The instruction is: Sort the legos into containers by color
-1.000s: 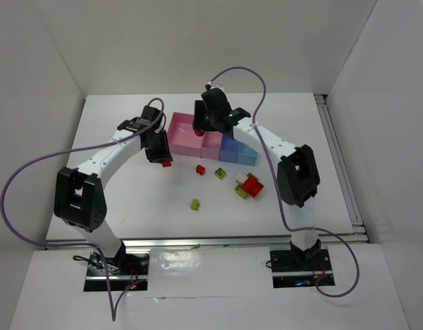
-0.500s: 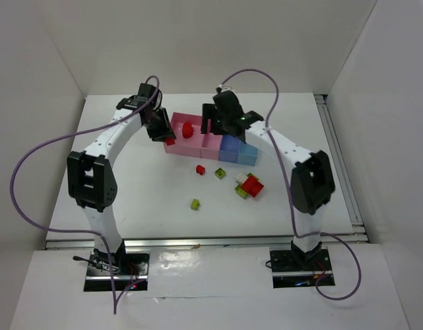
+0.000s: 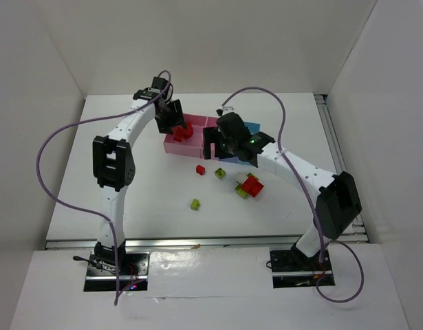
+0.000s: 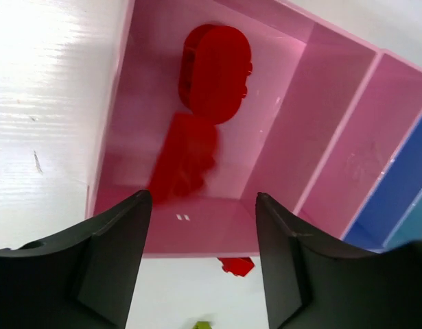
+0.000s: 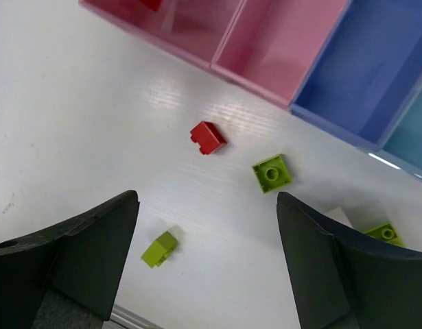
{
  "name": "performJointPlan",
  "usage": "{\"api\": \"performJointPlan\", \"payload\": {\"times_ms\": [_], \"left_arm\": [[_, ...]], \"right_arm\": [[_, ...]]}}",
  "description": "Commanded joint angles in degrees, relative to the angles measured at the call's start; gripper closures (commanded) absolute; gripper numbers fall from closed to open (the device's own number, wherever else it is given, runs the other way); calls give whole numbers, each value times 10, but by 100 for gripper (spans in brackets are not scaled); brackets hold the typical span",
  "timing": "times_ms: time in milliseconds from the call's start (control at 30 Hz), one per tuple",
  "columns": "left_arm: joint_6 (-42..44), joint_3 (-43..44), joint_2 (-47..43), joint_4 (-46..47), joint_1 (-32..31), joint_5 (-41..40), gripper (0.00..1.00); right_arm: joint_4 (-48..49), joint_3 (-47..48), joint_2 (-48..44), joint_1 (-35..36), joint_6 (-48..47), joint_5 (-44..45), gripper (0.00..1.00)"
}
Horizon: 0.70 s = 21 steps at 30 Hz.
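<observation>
On white walled-in table [image 3: 163, 199], left gripper [image 4: 200, 199] and right gripper [image 5: 207, 199] gape empty; only left wrist separates two red legos [image 4: 216, 72] in wide pink bin [image 4: 286, 137].

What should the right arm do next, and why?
Probably lower the right end effector onto the loose red brick: the end effector is open and empty, and the brick lies on the table right ahead of it. Red pieces already sit in the wide pink bin.
</observation>
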Motion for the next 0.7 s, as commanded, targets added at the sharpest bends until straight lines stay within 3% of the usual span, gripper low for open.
{"api": "performJointPlan", "payload": {"times_ms": [0,300,400,467,533,667], "left_arm": [[11,24,-45,-9,-7,17,27],[29,-69,-200,-26,-7,25,25],[35,-123,-267,-31,-7,-6,25],[41,-161,-297,-31,-7,-12,25],[47,-201,-338,-31,-1,-17,25],[53,-252,-388,-36,11,-28,25]], "right_arm": [[-6,-4,27,20,-26,-19,11],[-5,98,181,25,-117,-31,17],[-10,126,221,30,-131,-43,17],[-10,126,234,30,-137,-52,17],[-2,126,248,30,-142,-52,25],[-2,131,264,30,-142,-52,26]]}}
